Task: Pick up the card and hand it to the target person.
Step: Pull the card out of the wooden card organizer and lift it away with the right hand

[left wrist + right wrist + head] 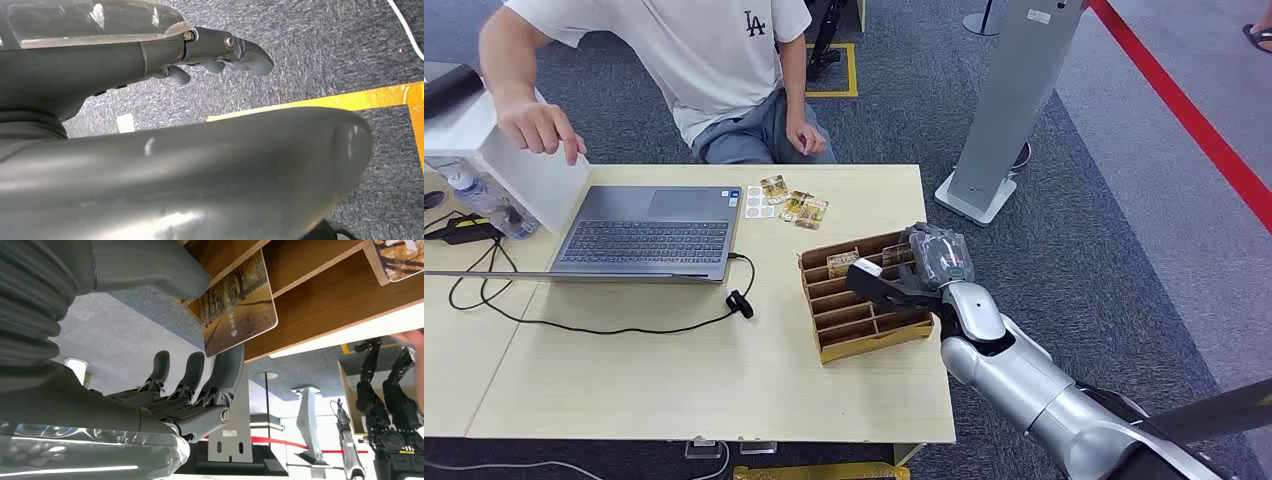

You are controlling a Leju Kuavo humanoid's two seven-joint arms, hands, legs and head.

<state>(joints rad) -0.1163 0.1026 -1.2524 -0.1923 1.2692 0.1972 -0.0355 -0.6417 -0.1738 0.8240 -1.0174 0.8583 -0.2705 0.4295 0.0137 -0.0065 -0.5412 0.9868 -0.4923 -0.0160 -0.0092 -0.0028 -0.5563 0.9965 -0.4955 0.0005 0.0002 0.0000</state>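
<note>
The right robot hand [929, 262] reaches over the far right corner of the wooden slotted card holder [864, 296] on the counter [674, 380]. In the right wrist view its thumb and a finger [227, 371] pinch a card [239, 305] printed with an autumn tree avenue; the small white writing on it is too small to read. Another card [842, 263] sits in a slot just beside the hand. Loose cards [789, 203] lie beyond it, near the laptop [652, 232]. A person [714, 60] wears a white "LA" shirt. The left robot hand [220, 52] hangs over carpet, fingers open, holding nothing.
</note>
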